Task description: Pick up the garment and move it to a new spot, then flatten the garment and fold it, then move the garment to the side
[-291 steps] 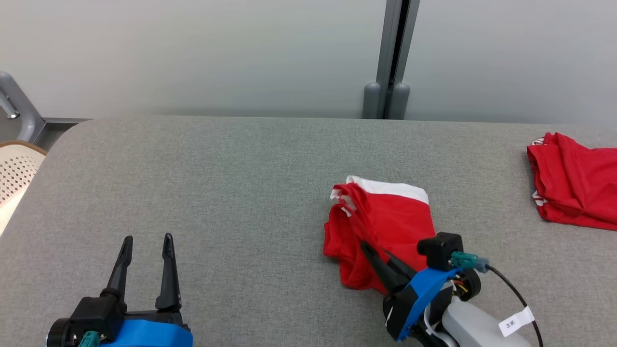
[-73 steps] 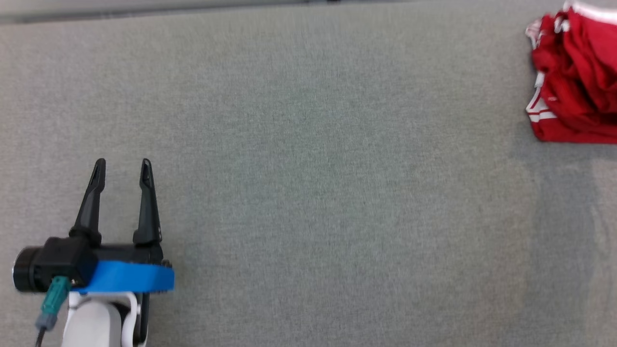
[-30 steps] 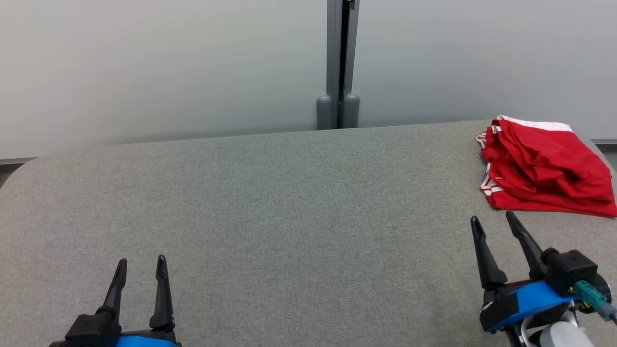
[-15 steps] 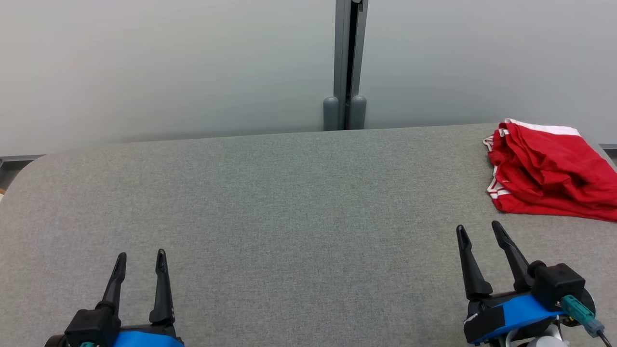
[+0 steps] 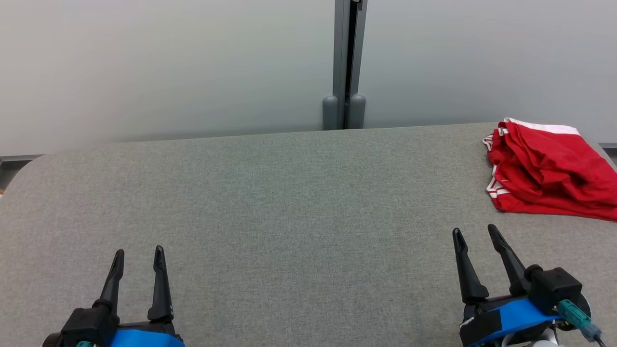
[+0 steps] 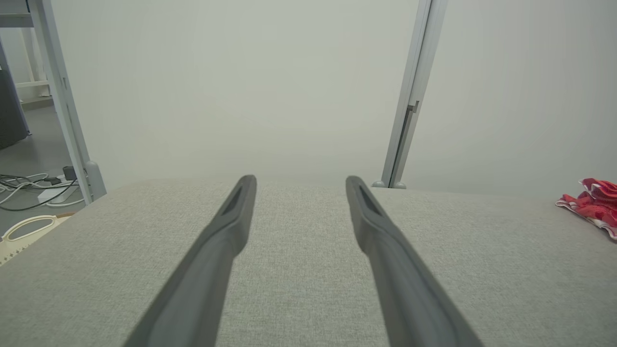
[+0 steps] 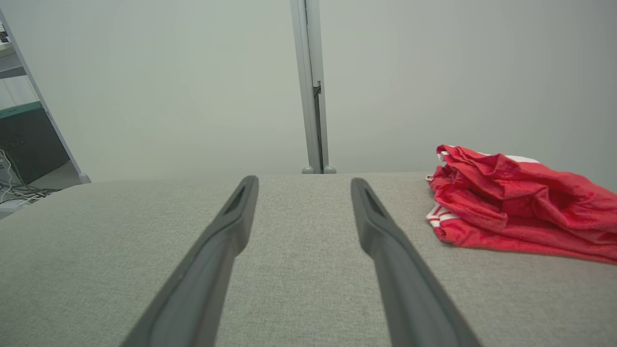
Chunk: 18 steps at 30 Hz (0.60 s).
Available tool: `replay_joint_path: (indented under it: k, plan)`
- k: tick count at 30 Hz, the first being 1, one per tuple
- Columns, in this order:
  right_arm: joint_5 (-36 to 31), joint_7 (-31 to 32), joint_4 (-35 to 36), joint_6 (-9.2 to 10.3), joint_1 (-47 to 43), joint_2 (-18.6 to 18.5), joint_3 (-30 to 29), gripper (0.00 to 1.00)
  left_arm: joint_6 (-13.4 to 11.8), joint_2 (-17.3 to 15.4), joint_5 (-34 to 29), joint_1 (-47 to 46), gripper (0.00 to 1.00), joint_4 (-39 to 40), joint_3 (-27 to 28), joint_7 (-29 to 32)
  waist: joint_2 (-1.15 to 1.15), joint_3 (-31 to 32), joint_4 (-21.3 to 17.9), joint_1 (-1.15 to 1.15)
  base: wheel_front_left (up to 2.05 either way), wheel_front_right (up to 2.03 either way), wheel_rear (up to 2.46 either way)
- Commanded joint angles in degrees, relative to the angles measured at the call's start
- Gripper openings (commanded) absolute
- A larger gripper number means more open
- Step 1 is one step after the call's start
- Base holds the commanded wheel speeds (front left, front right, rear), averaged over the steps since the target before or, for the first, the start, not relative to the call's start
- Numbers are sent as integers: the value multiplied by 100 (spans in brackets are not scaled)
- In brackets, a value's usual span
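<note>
The garment (image 5: 549, 173) is a red piece with white trim. It is bundled into a loose, rumpled fold rather than lying flat. A white band runs along its far edge, and short white stripes show at its near left corner. Deep creases cross the top layers, and in the right wrist view (image 7: 511, 202) the cloth heaps up in soft ridges. It sits at the far right corner of the grey table (image 5: 289, 193), close to the back edge. Its right side runs out of the head view.

The right gripper (image 5: 474, 229) is over the near right part of the table. Its two dark fingers are spread apart with nothing between them. The garment lies ahead of it and to its right, near but not touching. From its own wrist (image 7: 303, 180), bare grey fabric shows through the gap between the fingers.

The left gripper (image 5: 139, 250) is at the near left, its fingers likewise parted and empty, well apart from the garment. In its wrist view (image 6: 299, 180) the garment is a small red patch (image 6: 593, 202) at the far right. Neither gripper touches the table; both hang well above it.

Behind the table stands a pale wall with a grey post (image 5: 343, 62). Cables (image 6: 24, 185) lie on the floor off the left end.
</note>
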State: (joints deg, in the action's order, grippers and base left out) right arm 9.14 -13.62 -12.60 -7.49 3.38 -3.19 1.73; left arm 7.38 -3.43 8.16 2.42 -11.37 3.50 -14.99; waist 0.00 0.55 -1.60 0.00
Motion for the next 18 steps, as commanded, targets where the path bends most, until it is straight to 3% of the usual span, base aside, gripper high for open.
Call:
replay_joint_path:
  k: [1, 4, 5, 9, 18]
  plan:
    - [-3, 23, 26, 0, -74, 22, -2, 100, 3, -3, 21, -69, 100, 20, 10, -27, 0, 2, -6, 0, 0, 0, 0]
    - [14, 21, 24, 0, -79, 26, -3, 100, 6, -21, 24, -43, 100, 39, -5, -27, 0, 7, -11, 0, 0, 0, 0]
    - [4, 0, 5, 0, -12, 10, 1, 0, 0, -2, 8, 0, 0, 23, -13, 0, 0, 7, -10, 0, 0, 0, 0]
    - [18, 1, -191, 0, -79, 13, 8, 0, 0, 40, 19, 110, 0, -185, -34, 32, 0, 7, -11, 0, 0, 0, 0]
    - [1041, 254, -185, 0, -25, 15, -103, 0, 1, 41, 1047, -39, 0, -215, 33, 315, 0, 2, 1, 0, 0, 0, 0]
